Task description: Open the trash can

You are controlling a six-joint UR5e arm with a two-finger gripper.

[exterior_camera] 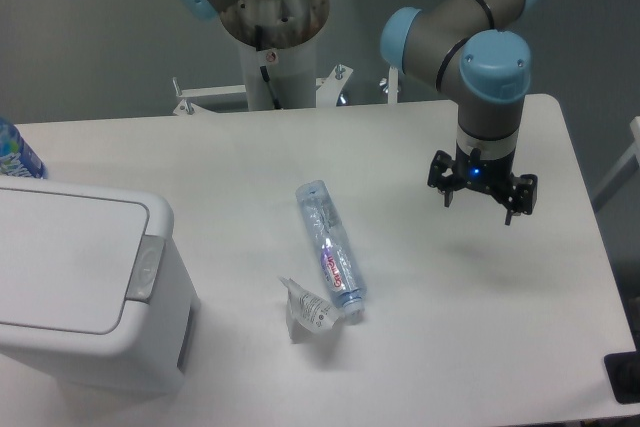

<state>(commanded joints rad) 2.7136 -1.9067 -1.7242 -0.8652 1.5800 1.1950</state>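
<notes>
Trash can (80,282): I see it at the bench's (250,157) near left corner, lid shut, grey latch facing right.
Bottle (328,243): lying mid-bench, crumpled wrapper (306,309) beside it.
Claw (480,207): hovering right of the bottle, fingers spread, pinching nothing.

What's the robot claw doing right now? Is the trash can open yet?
Claw open, empty, hovering over right side of table. Trash can at left, lid shut, grey latch untouched. Bottle and crumpled wrapper lie between them.
</notes>
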